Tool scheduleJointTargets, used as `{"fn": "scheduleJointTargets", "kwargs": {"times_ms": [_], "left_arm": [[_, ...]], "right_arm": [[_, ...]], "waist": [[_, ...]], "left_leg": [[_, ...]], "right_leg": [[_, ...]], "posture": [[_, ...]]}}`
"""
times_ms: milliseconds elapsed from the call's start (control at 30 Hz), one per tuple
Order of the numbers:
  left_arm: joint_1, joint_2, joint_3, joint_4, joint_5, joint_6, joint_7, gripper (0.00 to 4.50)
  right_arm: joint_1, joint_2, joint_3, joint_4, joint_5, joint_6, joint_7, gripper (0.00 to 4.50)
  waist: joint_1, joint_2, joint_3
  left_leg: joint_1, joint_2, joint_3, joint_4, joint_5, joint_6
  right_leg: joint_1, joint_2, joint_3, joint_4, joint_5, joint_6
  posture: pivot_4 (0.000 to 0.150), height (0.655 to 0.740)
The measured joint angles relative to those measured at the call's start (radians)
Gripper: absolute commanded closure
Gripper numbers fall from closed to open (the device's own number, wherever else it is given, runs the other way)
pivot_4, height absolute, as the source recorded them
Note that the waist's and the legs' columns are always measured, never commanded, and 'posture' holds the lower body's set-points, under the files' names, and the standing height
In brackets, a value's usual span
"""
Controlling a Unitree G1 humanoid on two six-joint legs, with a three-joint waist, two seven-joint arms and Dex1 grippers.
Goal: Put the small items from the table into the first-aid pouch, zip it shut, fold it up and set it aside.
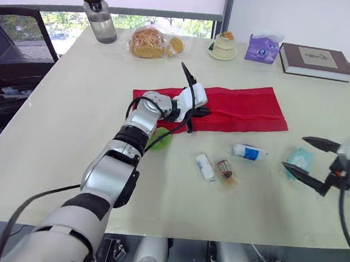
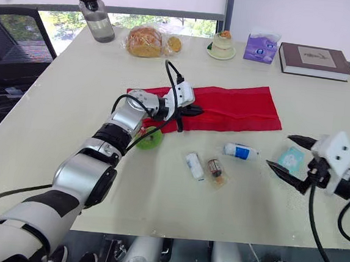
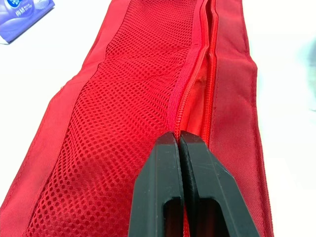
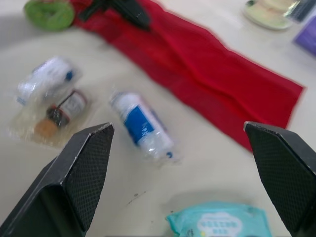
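The pouch [image 3: 232,74] is matt red cloth with a coarse mesh panel [image 3: 123,98]. The left end effector [image 3: 177,140] is smooth black plastic. The surface [image 1: 71,128] looks matt.

The pouch [image 1: 238,109] is bright red, its mesh panel [image 3: 123,98] and zip [image 3: 195,54] red too. The tabletop [image 1: 71,128] is cream. The white bottle [image 1: 250,152] has a blue label. The packet [image 1: 299,160] is teal, the roll [image 1: 161,139] green.

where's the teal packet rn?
Head views: right side of the table, just right of the blue-labelled bottle, teal packet close by the open right gripper.
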Motion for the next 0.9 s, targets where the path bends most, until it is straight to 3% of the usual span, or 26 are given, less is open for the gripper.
{"fn": "scheduleJointTargets", "kwargs": {"times_ms": [133, 367, 667, 900], "left_arm": [[0.004, -0.006, -0.003, -0.007, 0.002, 0.0, 0.0, 4.42], [0.01, -0.017, -0.018, -0.033, 0.016, 0.001, 0.006, 4.42], [0.022, -0.031, -0.023, -0.055, 0.017, 0.019, 0.018, 4.42], [0.025, -0.04, -0.029, -0.069, 0.017, 0.021, 0.022, 4.5]], "right_arm": [[-0.18, -0.033, 0.199, 0.13, -0.121, -0.007, 0.067, 0.0], [-0.44, 0.036, 0.488, 0.287, -0.296, -0.008, 0.146, 0.0], [-0.649, 0.068, 0.653, 0.479, -0.449, -0.086, 0.305, 0.0], [-0.757, 0.111, 0.701, 0.591, -0.514, -0.141, 0.421, 2.97]], "waist": [[-0.001, 0.0, 0.0], [0.003, 0.0, 0.0], [0.001, 0.001, 0.0], [0.001, 0.001, 0.001]], "left_leg": [[0.0, 0.0, 0.0, 0.002, 0.0, 0.0], [-0.002, 0.0, 0.0, 0.005, 0.0, 0.0], [-0.002, 0.0, -0.001, 0.006, 0.0, 0.0], [-0.002, 0.0, 0.0, 0.006, 0.0, 0.0]], "right_leg": [[0.0, 0.0, 0.0, 0.001, 0.0, 0.0], [0.0, 0.0, 0.0, 0.001, 0.0, 0.0], [0.0, 0.0, -0.001, 0.001, 0.0, 0.0], [0.0, 0.0, -0.001, 0.002, 0.0, 0.0]], "posture": [[0.15, 0.74], [0.15, 0.74], [0.15, 0.74], [0.15, 0.74]]}}
